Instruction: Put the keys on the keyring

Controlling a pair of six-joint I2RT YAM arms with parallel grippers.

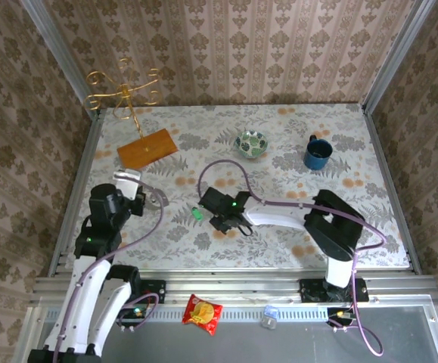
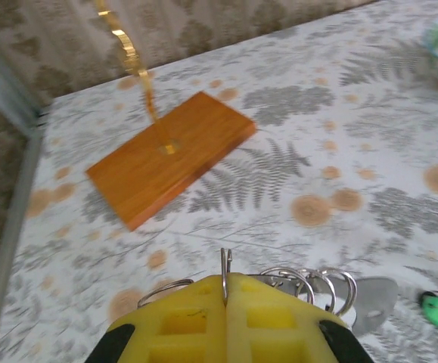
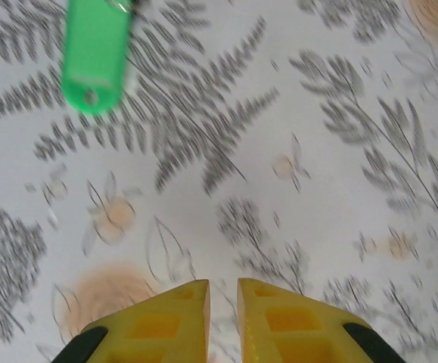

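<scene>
My left gripper [image 2: 226,291] is shut on the keyring [image 2: 225,268], a thin metal loop pinched upright between the yellow fingers. More wire coils [image 2: 313,281] of it fan out to the right. From above, the left gripper [image 1: 143,198] holds this grey keyring [image 1: 158,198] raised over the table's left side. One of the keys, with a bright green head [image 1: 197,215], lies flat on the cloth just left of my right gripper [image 1: 217,218]. It is the same green key [image 3: 94,57] at upper left in the right wrist view. The right gripper [image 3: 224,291] has a narrow gap, with only cloth between its fingers. The black-headed key is hidden.
A gold wire stand on an orange wooden base [image 1: 147,149] sits at the back left, close ahead of the left gripper [image 2: 169,155]. A patterned bowl [image 1: 250,143] and a blue mug [image 1: 318,153] stand at the back. A red snack packet [image 1: 203,313] lies on the front rail.
</scene>
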